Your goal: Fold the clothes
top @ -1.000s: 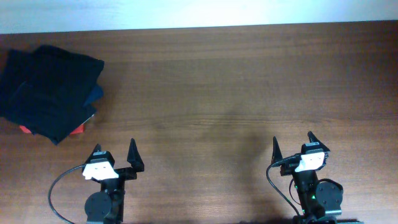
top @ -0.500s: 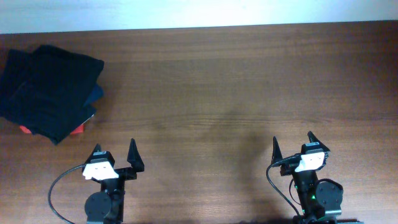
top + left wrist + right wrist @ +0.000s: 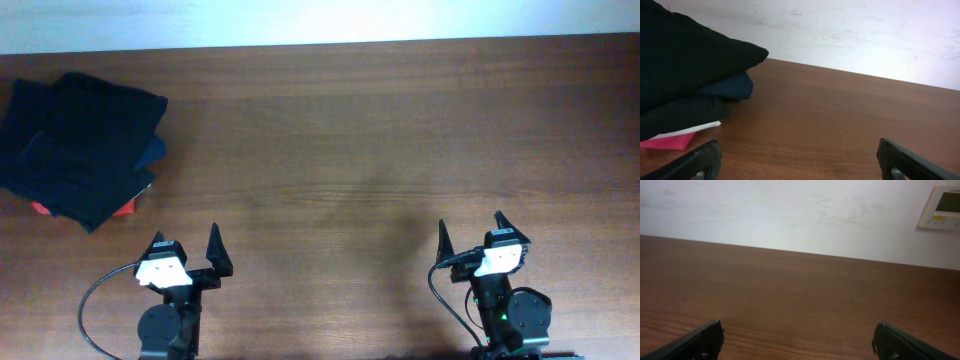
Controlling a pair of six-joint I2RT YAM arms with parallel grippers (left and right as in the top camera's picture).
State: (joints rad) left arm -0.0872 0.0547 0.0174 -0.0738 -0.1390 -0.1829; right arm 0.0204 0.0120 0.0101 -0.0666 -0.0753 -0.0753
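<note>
No spread-out black shorts show in any view. A pile of folded dark garments [image 3: 85, 145] lies at the table's far left, also in the left wrist view [image 3: 685, 75]. Its top piece looks black; I cannot tell whether it is the shorts. My left gripper [image 3: 185, 235] is open and empty near the front edge, right of and nearer than the pile; its view [image 3: 800, 155] shows only bare wood between the fingers. My right gripper [image 3: 471, 222] is open and empty at the front right, over bare wood [image 3: 797, 330].
A flat red item [image 3: 40, 208] sticks out under the pile, pink-red in the left wrist view [image 3: 665, 142]. A navy piece [image 3: 730, 87] sits in the pile's middle. The brown wooden table [image 3: 350, 130] ends at a white wall behind. A wall panel [image 3: 942, 207] shows at the far right.
</note>
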